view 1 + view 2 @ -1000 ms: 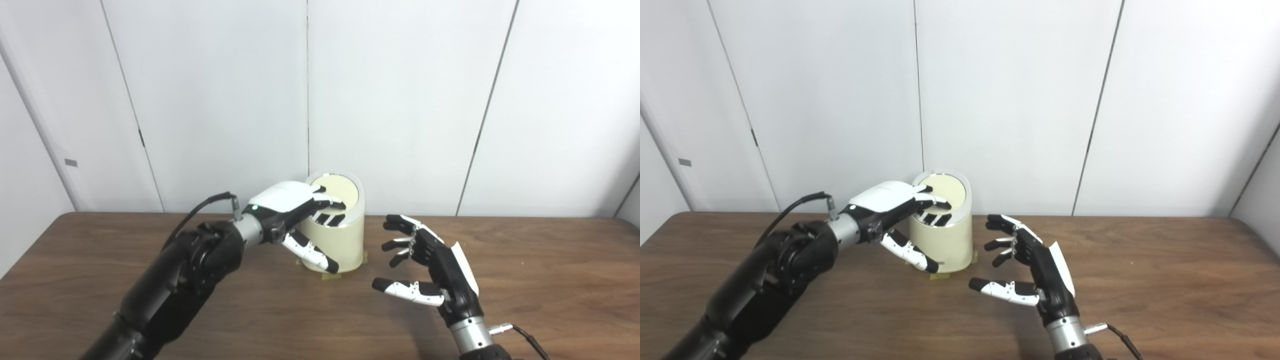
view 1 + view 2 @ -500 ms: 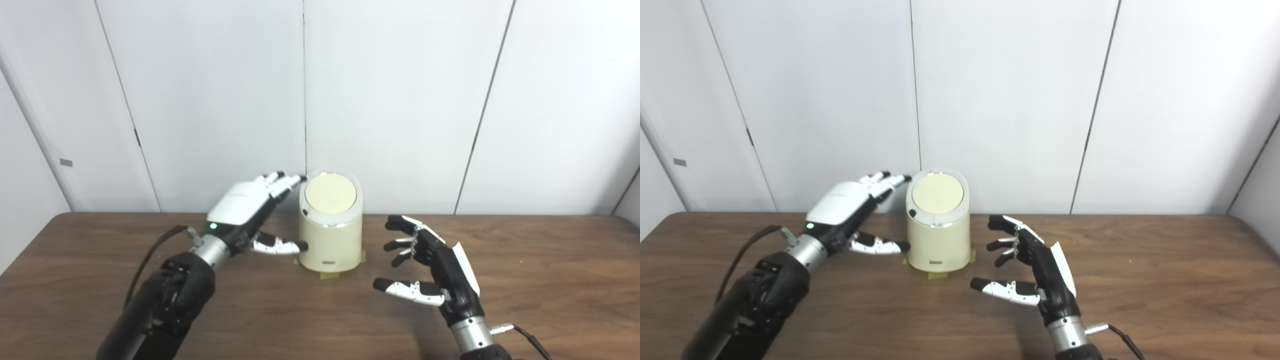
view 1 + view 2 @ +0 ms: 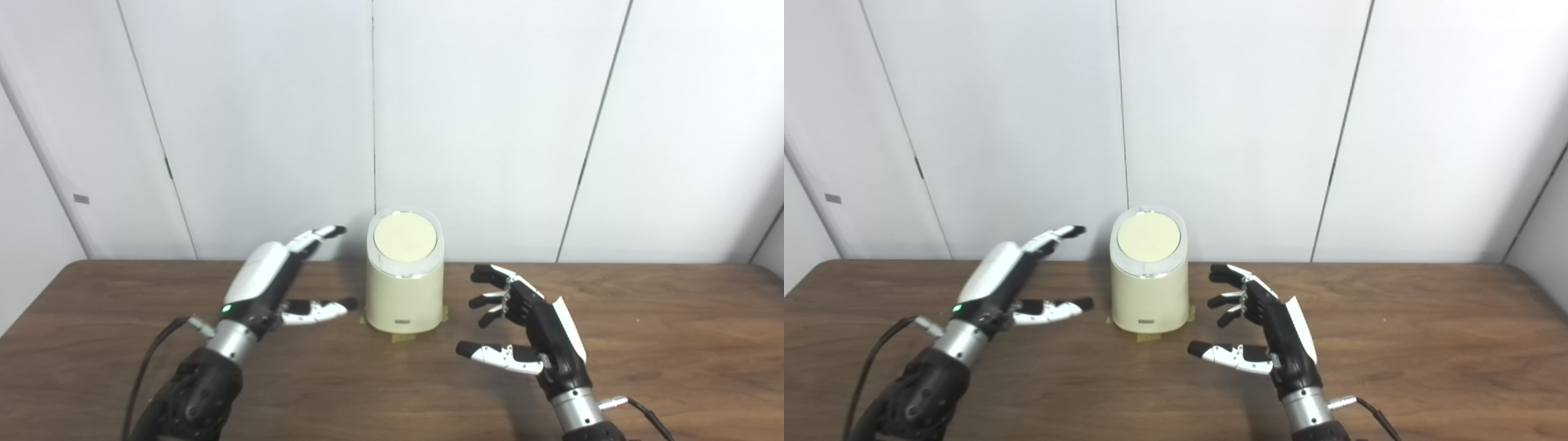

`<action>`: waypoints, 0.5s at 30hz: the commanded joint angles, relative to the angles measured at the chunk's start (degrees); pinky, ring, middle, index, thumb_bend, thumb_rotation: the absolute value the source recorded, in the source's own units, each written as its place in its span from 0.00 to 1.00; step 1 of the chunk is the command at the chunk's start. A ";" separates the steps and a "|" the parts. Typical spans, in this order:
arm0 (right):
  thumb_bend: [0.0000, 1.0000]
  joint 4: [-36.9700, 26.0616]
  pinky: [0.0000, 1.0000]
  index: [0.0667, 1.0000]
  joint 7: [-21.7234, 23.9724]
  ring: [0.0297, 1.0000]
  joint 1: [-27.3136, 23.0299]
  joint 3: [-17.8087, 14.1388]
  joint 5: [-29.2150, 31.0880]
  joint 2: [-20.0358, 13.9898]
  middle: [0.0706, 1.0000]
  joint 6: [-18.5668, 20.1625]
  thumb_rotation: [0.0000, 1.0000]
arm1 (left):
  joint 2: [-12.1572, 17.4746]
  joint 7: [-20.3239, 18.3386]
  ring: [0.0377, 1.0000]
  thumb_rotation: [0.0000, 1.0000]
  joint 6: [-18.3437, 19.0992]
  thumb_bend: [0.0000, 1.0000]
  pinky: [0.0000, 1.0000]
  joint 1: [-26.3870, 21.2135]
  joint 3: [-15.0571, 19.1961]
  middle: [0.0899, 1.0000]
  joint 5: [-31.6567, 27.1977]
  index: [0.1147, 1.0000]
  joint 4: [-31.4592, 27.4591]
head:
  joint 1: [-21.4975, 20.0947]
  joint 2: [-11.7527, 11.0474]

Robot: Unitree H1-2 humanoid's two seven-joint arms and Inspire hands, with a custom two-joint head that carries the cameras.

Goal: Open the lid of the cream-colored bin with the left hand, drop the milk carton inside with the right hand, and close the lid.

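- In the left eye view, the cream-colored bin (image 3: 405,288) was seen standing upright toward the far side of the brown table (image 3: 674,343), on yellowish tape; its round lid (image 3: 405,237) was shut.
- The left hand (image 3: 267,283) was held above the table to the left of the bin, apart from it, with its fingers stretched out and spread and its thumb pointed at the bin's lower side; nothing was held in it.
- The right hand (image 3: 531,324) was placed to the right of the bin and nearer, clear of it, with its fingers curled loosely but parted and nothing grasped.
- No milk carton could be seen in this view.
- In the right eye view, the bin (image 3: 1149,285) was seen with its lid (image 3: 1148,237) down, between the two hands.
- The left hand (image 3: 1003,283) was shown spread and empty, near the bin but not touching it.
- The right hand (image 3: 1266,327) was shown half-curled, parted and empty, just off the bin's right side.
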 commanded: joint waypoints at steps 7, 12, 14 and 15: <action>0.66 -1.24 0.44 0.73 0.13 0.61 -2.42 -0.38 0.78 -0.53 0.75 -1.71 0.18 | -5.05 1.77 0.64 0.21 -3.86 0.69 0.55 8.25 6.70 0.70 -17.28 0.75 -4.02 | 0.14 -0.25; 0.68 -1.83 0.45 0.73 0.25 0.61 -2.07 -0.36 1.15 -0.59 0.74 -1.17 0.19 | -6.57 1.79 0.55 0.24 -6.89 0.66 0.46 11.27 7.94 0.62 -20.16 0.71 -2.74 | -0.15 -0.23; 0.68 -2.16 0.45 0.74 0.38 0.61 -1.88 -0.35 1.43 -0.68 0.74 -1.16 0.18 | -6.97 1.93 0.55 0.27 -7.51 0.67 0.45 12.01 8.10 0.62 -20.91 0.71 -2.47 | -0.44 0.03; 0.68 -2.37 0.46 0.74 0.42 0.61 -1.74 -0.34 1.50 -0.68 0.74 -1.07 0.18 | -7.06 1.93 0.56 0.28 -7.75 0.67 0.45 12.27 8.17 0.62 -21.33 0.72 -2.31 | -0.44 0.03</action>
